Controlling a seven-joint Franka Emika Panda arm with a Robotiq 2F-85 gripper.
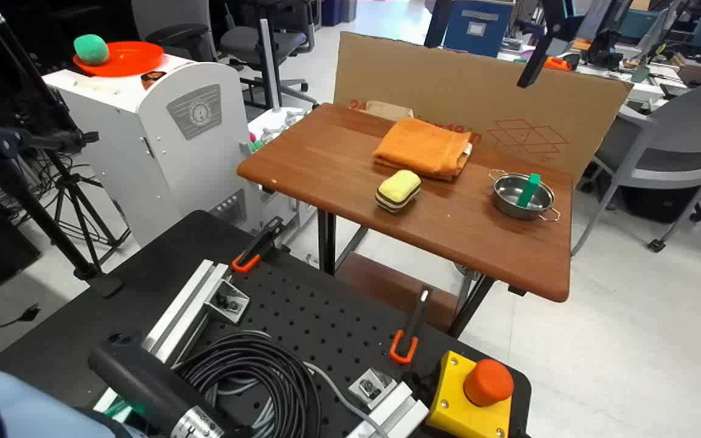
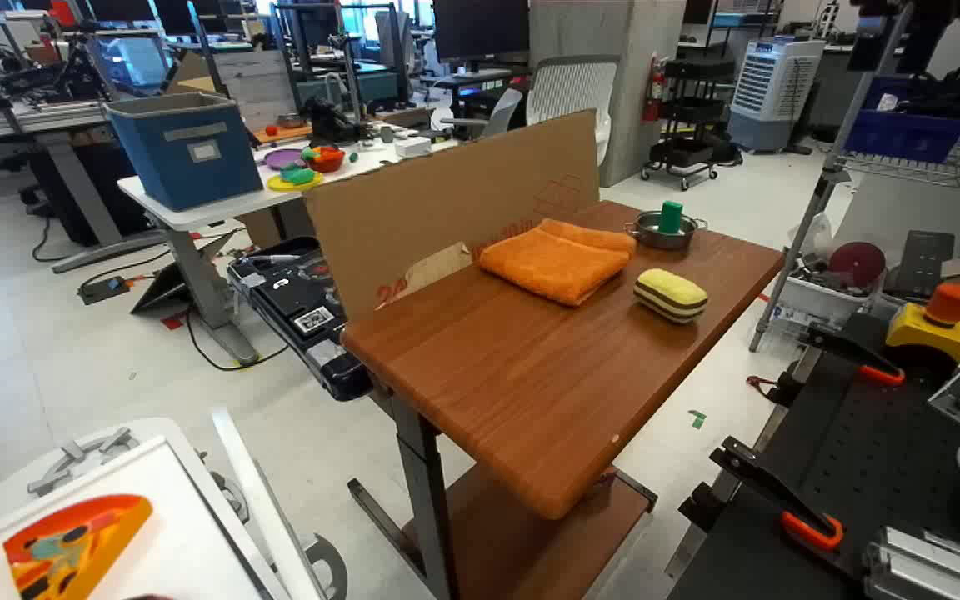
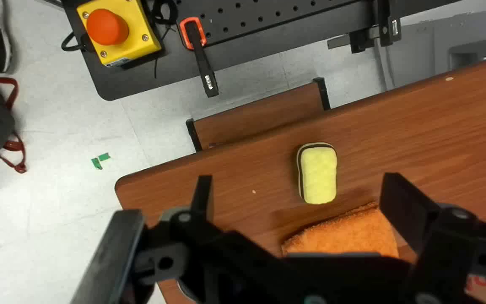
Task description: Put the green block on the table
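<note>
On the table, in an exterior view, the green block poked up from the metal pot, at three o'clock from the yellow sponge. The empty jaws gaped; an off-centre descent could upset the pot.

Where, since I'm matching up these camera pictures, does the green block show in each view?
In an exterior view: green block right of centre, in the metal pot.
In an exterior view: green block right of centre, upper half, rising above the metal pot's rim.
Wrist view: no green block visible.
Shared landmark: the yellow striped sponge, on the wooden table in all three views.
</note>
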